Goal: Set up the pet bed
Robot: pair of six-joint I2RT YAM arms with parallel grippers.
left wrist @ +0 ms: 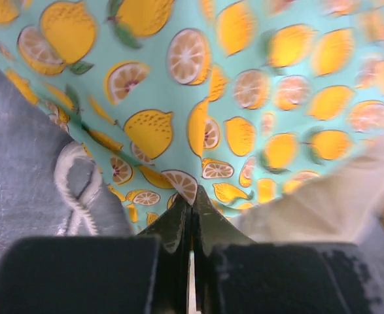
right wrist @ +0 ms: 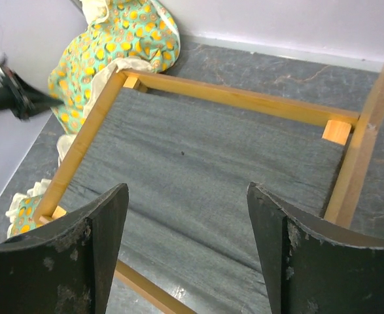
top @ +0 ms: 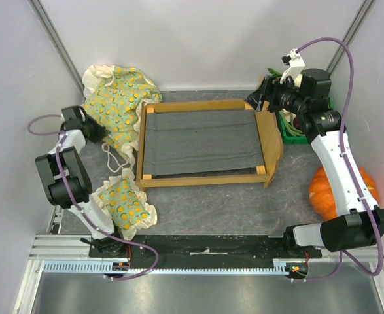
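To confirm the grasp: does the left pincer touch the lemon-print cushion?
Touching. The left wrist view shows the left pincer closed, its tips pinching a fold of the lemon-print cushion.

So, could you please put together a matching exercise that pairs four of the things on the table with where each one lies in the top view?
Things:
1. pet bed
2. large cushion
3. small pillow
4. pumpkin

Places in the top view:
a. near left, in front of the bed's corner
b. far-left corner, by the wall
c. in the middle, headboard to the right
d. right side, partly under an arm

Pairs: 1-c, 2-b, 3-a, 4-d
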